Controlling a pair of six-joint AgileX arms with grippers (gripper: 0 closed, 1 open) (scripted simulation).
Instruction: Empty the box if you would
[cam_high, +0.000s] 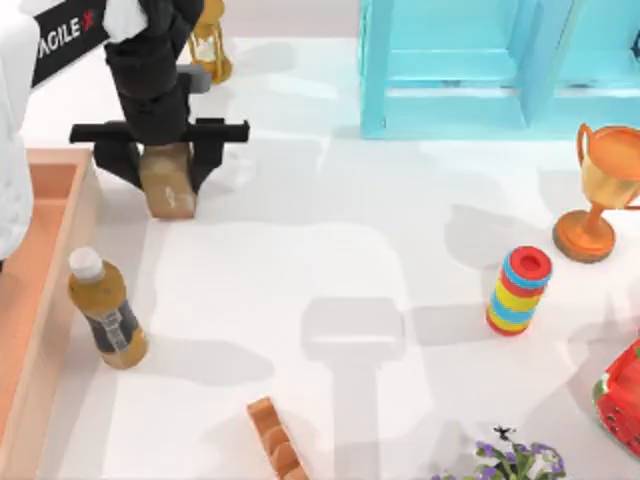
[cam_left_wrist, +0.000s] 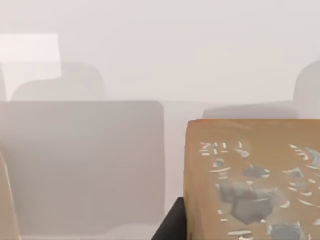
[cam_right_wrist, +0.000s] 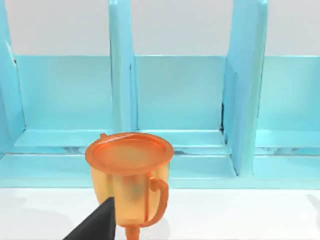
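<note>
One box lengthwise along the table's left edge — left claw clamped on a tan carton.

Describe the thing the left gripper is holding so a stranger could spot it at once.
Start at the box along the table's left edge. Just right of its far end the left gripper is shut on a small tan carton, outside the box. Unlike the bottle nearby, the carton is a plain blocky shape with no cap.

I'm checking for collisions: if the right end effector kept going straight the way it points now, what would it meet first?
Probably the orange trophy cup, which stands directly ahead in the right wrist view. The turquoise cabinet is behind it. How far off the cup stands is unclear, so this is a best guess.
</note>
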